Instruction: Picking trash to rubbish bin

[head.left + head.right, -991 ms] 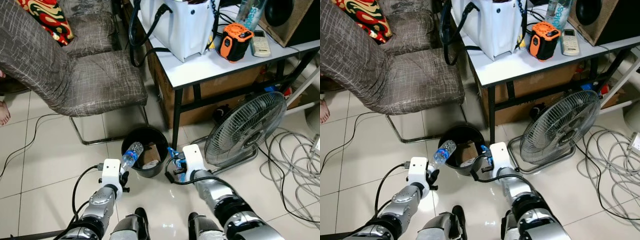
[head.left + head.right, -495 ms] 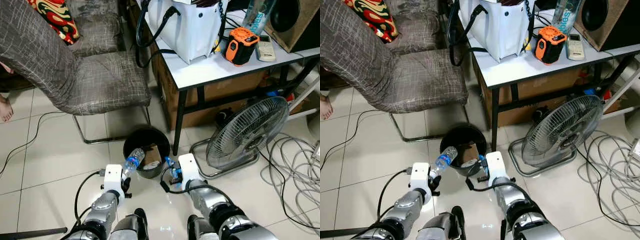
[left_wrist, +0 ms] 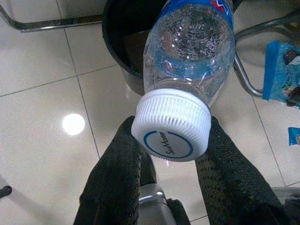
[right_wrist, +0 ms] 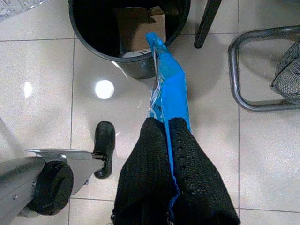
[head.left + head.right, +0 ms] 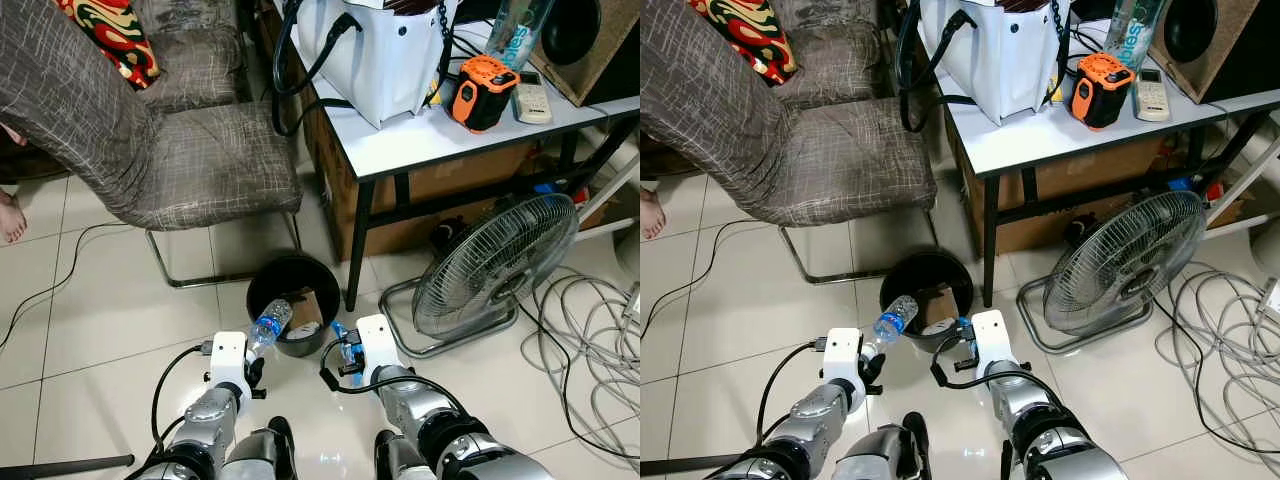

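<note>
Two grippers: both loaded, low over the floor tiles.
Left gripper [image 3: 171, 154]: fingers clamp plastic bottle [image 3: 190, 61] at its cap, just in front of the bin.
Right gripper [image 4: 168, 140]: fingers pinch blue wrapper [image 4: 167, 91] beside black bin [image 5: 292, 290].

Bright, even indoor light fills the scene, and the head views are sharp with no motion blur. The glossy floor tiles [image 5: 90, 330] mirror an overhead lamp: a small round glare spot [image 3: 73, 124] shows at 9 o'clock in the left wrist view, and another at 10 o'clock in the right wrist view. The bin [image 5: 292, 284] is dark inside. Soft shadows lie under the chair [image 5: 190, 170] and the white surface [image 5: 470, 135]. The bottle cap [image 3: 171, 129] is slightly soft up close, and straight lines bow near the head views' edges.
</note>
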{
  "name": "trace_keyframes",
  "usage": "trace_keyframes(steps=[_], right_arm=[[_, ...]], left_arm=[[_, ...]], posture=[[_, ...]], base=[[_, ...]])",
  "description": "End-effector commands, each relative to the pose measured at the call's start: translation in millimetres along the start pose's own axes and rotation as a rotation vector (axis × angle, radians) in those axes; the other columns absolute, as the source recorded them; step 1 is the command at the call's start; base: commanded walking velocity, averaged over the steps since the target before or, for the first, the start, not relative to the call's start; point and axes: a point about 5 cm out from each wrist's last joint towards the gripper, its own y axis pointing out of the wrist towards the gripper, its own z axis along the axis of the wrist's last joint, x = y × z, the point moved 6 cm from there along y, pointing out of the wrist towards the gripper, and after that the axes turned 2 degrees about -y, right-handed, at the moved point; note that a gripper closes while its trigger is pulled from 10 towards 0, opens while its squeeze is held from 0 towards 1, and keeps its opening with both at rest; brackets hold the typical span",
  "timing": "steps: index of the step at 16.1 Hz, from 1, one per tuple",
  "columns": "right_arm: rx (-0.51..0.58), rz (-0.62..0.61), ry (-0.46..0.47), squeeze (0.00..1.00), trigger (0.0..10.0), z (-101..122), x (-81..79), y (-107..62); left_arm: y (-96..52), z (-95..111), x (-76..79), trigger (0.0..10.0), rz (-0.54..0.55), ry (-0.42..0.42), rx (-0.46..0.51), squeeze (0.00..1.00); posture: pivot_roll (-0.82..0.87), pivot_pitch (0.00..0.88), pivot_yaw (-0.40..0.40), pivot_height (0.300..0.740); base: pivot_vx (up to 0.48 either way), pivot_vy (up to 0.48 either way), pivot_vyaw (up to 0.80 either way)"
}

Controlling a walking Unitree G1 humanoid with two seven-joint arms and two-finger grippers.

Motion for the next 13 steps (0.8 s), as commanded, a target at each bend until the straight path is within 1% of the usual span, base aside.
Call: trace_keyframes(steps=[1, 13], right_arm=[[-0.021, 0.003, 0.003, 0.0, 10.0, -5.8, -3.3, 0.1], [-0.025, 0.01, 0.003, 0.0, 10.0, -6.6, -4.7, 0.2]], left_arm=[[-3.5, -16.7, -2.9, 10.0, 0.008, -0.017, -0.048, 0.0], [-4.1, -19.8, -2.7, 10.0, -0.005, -0.03, -0.062, 0.0]], posture=[[-0.14, 0.199, 0.066, 0.74], [-0.15, 0.206, 0.067, 0.74]], base=[[0.0, 0.0, 0.0], [0.0, 0.0, 0.0]])
